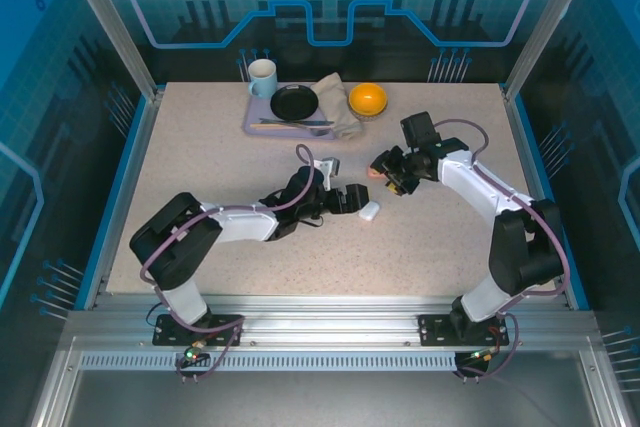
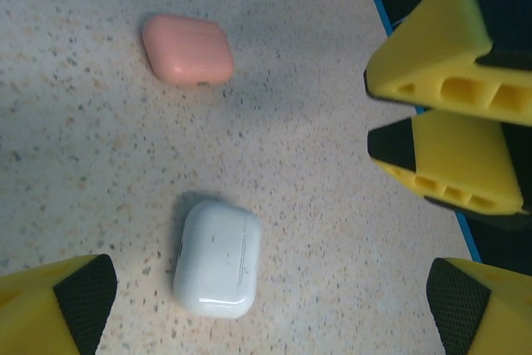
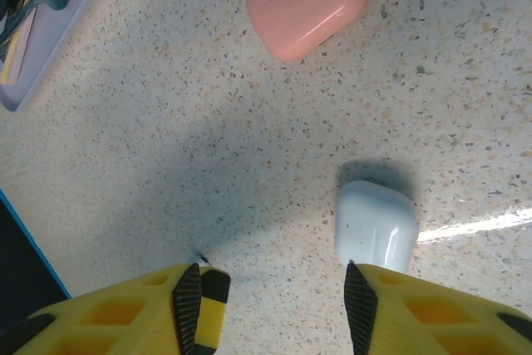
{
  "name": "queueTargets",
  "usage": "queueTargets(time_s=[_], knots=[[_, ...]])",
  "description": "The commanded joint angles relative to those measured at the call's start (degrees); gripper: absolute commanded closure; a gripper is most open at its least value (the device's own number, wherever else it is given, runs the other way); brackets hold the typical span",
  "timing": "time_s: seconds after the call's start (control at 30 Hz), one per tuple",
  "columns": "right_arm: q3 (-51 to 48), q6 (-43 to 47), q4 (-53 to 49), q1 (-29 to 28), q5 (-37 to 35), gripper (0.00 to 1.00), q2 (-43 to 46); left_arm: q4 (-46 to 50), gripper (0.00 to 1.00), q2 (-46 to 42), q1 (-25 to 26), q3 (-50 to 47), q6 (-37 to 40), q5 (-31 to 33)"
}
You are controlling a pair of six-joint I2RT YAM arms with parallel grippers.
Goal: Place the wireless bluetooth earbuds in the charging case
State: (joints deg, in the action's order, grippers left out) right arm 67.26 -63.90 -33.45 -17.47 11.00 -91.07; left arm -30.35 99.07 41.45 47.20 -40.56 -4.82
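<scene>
"The table (image 1: 200, 147) is pale and speckled, with blue walls all round it. What is on it?"

"Two little charging cases, near the middle. The white case (image 2: 218, 259) lies flat with its lid shut. The pink case (image 2: 187, 50) lies a bit further back, shut too. They are apart."

"What about the claws?"

"The left claw (image 2: 268, 301) is spread very wide and holds nothing. The white case lies on the table just ahead of it, nearer one finger, and is not touched."

"And the other one?"

"The right claw (image 3: 278, 297) points in from the other side. Its fingers are partly apart with bare table between them, so it grips nothing. The white case sits just beside one fingertip. I can't tell if they touch. The pink case is out ahead of it."

"Anything at the back?"

"A purple tray (image 1: 252, 119) with a mug (image 1: 262, 77), a black plate (image 1: 294, 102) and a cloth (image 1: 338, 107). An orange (image 1: 367, 99) bowl sits just beside it."
</scene>
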Motion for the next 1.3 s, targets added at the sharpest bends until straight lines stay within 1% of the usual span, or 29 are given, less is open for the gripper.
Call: queueTargets(time_s=[0.0, 0.07, 0.17, 0.3, 0.4, 0.53, 0.63, 0.77, 0.87, 0.97, 1.03, 1.13, 1.2, 1.27], knots=[[1.99, 2.72, -3.17, -0.31, -2.39, 0.46, 0.25, -1.92, 0.01, -1.26, 0.14, 1.59, -0.34, 5.38], [1.63, 5.02, -5.39, -1.20, -4.83, 0.40, 0.17, 2.02, 0.01, -4.03, -0.34, 1.58, 0.40, 7.95], [-0.55, 6.17, -7.39, -3.22, -9.00, 0.32, 0.91, 7.58, 0.01, -7.86, -1.81, 1.59, 1.09, 9.96], [-5.26, 3.00, -5.16, -6.40, -9.76, 0.25, 1.05, 13.93, 0.01, -12.30, -5.27, 1.93, 1.25, 9.02], [-4.26, 1.25, -6.59, -9.80, -13.61, 0.19, -2.34, 19.56, 0.01, -14.96, -7.88, 3.50, 2.37, 7.46], [-0.02, 3.07, -6.85, -11.00, -14.94, 0.18, -8.95, 25.36, 0.01, -18.86, -10.01, 4.89, 4.65, 6.69], [3.52, 4.97, -7.24, -10.90, -14.40, 0.17, -13.47, 28.49, 0.01, -21.60, -11.08, 5.39, 5.87, 6.10], [8.73, 8.09, -6.62, -10.84, -11.58, 0.18, -19.32, 30.24, 0.01, -24.57, -12.26, 4.89, 5.93, 5.22], [13.16, 11.66, -5.99, -11.70, -9.02, 0.20, -22.85, 30.86, 0.01, -26.56, -13.14, 4.16, 5.95, 4.82], [17.79, 14.66, -7.59, -12.89, -7.62, 0.23, -25.55, 31.02, 0.01, -27.99, -14.04, 3.45, 5.92, 4.57], [19.60, 15.23, -9.05, -13.62, -9.23, 0.23, -25.70, 30.76, 0.01, -28.42, -14.37, 3.08, 5.84, 4.25], [19.93, 11.67, -12.91, -14.89, -16.06, 0.20, -22.52, 30.91, 0.01, -28.51, -14.74, 3.00, 5.62, 3.95], [18.95, 6.89, -15.74, -16.04, -21.15, 0.18, -19.47, 30.94, 0.01, -28.41, -14.83, 2.99, 5.51, 3.87], [19.26, -0.79, -21.99, -17.03, -25.25, 0.16, -17.84, 30.95, 0.01, -28.23, -15.14, 3.13, 5.19, 3.83]])
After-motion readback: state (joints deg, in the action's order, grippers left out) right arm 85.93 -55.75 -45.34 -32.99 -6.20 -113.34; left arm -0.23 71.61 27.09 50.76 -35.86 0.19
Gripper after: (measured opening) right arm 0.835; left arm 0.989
